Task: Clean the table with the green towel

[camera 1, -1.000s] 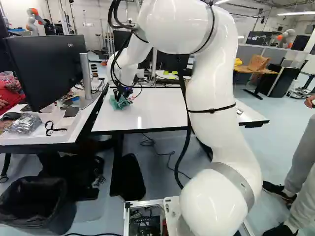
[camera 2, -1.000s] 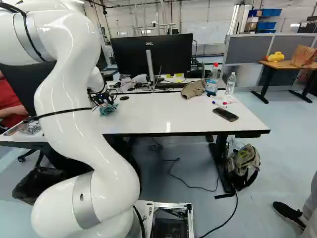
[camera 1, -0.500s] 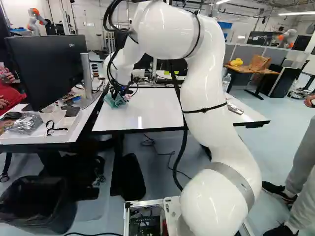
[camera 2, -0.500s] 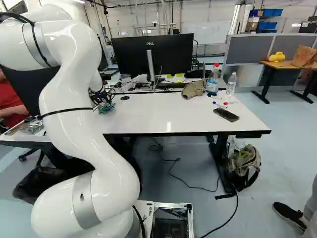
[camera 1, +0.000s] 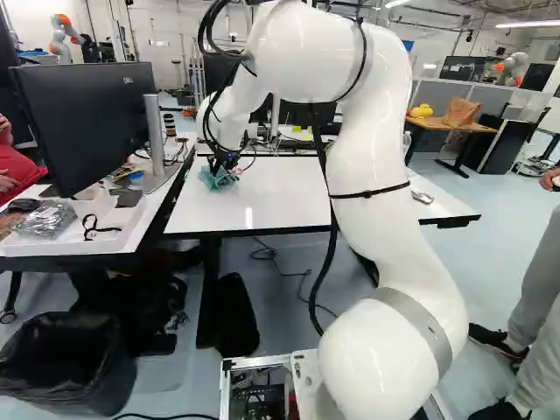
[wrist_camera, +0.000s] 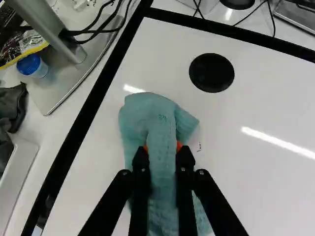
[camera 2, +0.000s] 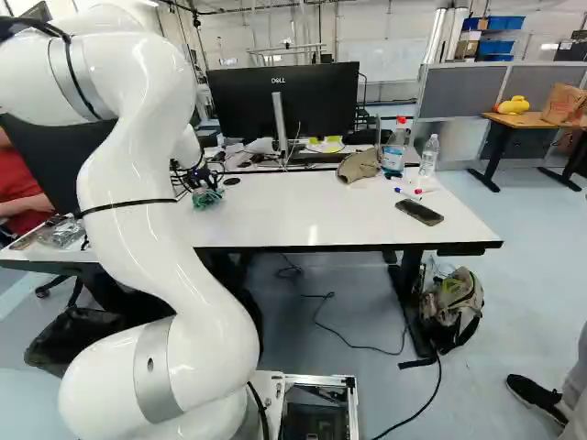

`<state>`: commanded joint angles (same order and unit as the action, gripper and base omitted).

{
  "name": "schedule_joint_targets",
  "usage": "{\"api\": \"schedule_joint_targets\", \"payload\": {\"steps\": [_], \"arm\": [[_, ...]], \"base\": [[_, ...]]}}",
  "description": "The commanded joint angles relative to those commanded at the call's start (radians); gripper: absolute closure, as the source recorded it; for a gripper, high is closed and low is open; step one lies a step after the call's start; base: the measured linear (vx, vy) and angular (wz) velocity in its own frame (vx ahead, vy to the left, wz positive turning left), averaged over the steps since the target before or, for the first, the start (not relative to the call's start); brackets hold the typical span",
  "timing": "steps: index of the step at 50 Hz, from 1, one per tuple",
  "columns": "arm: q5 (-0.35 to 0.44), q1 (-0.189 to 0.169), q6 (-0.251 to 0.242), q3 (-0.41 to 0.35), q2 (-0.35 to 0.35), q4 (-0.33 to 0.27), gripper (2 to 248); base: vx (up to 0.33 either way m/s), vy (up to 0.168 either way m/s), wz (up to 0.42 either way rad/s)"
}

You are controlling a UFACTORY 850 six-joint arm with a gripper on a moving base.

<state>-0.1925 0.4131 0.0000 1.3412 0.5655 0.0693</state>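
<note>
Ahead of your moving base, across the pale grey floor, stands a white rectangular table (camera 2: pixel 321 229) with black edging. Near its left end, on its top, you have the task's thing: the green towel (wrist_camera: pixel 160 115), a bunched, blue-green piece of textured cloth. Your white jointed arm (camera 1: pixel 376 219) reaches over the table, and its black two-fingered gripper (camera 1: pixel 225 160) points down at that end. Look through the wrist view and you see the gripper (wrist_camera: pixel 162 151) closed firmly on an upright fold of the towel, the orange pads pressing from both sides, only the cloth's thickness apart; loose cloth spreads ahead of and beneath the fingers. Farther back on the table, ahead of the gripper, you can spot a flat black disc (wrist_camera: pixel 211 73). Toward the table's right end you find a dark rectangular phone (camera 2: pixel 419 213), and at its far right corner a large clear bottle with a red cap (camera 2: pixel 394 154). Beyond the table's far edge rises a wide black monitor (camera 2: pixel 282 103). Off its left side, you see a white desk (camera 1: pixel 70 251), and beside its right leg a grey-green backpack (camera 2: pixel 453 307) on the floor.
</note>
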Motion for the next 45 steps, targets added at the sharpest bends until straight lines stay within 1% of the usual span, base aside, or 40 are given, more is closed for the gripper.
{"api": "schedule_joint_targets", "payload": {"steps": [30,35,45], "arm": [[0.000,-0.076,0.000,-0.069,-0.050,0.000,191],[0.000,-0.078,0.000,-0.090,-0.066,0.000,191],[0.000,-0.067,0.000,-0.137,-0.101,0.000,191]], "base": [[0.000,0.000,0.000],[0.000,0.000,0.000],[0.000,0.000,0.000]]}}
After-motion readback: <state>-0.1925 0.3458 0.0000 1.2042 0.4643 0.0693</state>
